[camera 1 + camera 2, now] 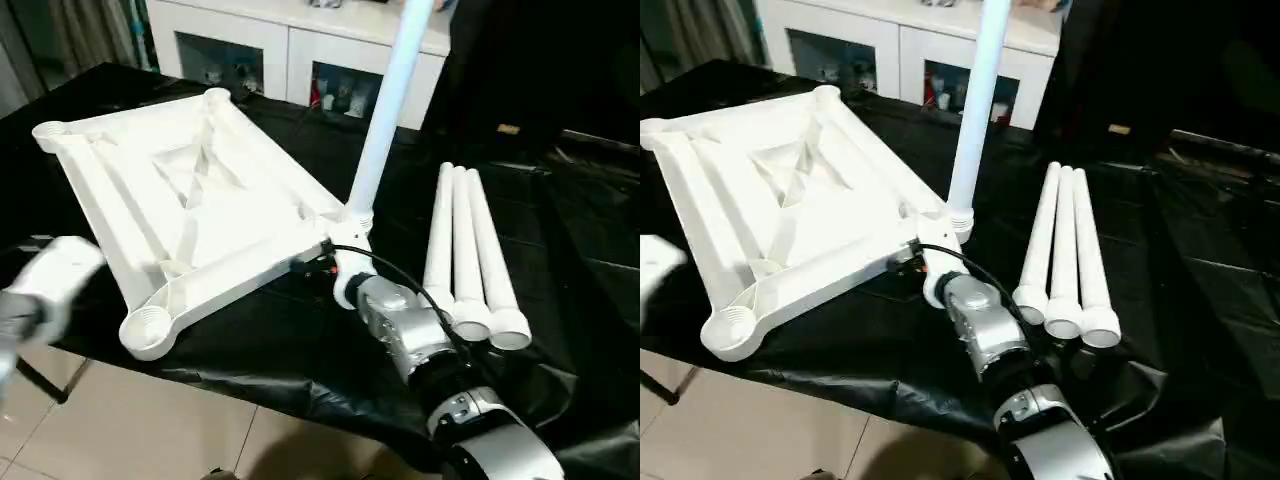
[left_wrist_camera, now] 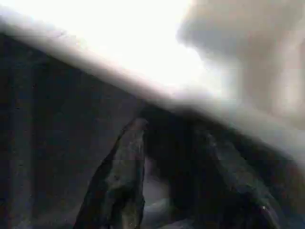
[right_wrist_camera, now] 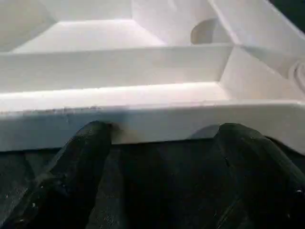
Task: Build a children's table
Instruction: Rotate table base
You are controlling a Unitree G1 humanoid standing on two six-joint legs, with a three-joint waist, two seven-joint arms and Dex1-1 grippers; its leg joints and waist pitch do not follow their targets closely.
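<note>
The children's table's white tabletop (image 1: 190, 200) lies upside down on the black-sheeted worktable, ribbed underside up. One white tube leg (image 1: 385, 110) stands in the corner socket (image 1: 355, 215) nearest my right arm, leaning slightly. Three more legs (image 1: 465, 250) lie side by side to the right. My right gripper (image 3: 162, 131) is open, its black fingertips (image 3: 95, 136) against the tabletop's outer rim (image 3: 152, 121) beside that socket. My left gripper (image 2: 171, 143) is open beneath a bright white blurred surface, with nothing between its fingers. My left forearm (image 1: 45, 285) hovers at the tabletop's near-left side.
The worktable's front edge (image 1: 250, 385) runs just below the tabletop, with tiled floor (image 1: 150, 430) beyond it. A white cabinet (image 1: 290, 45) with glass doors stands behind the table. Wrinkled black sheet (image 1: 580, 230) covers the right side.
</note>
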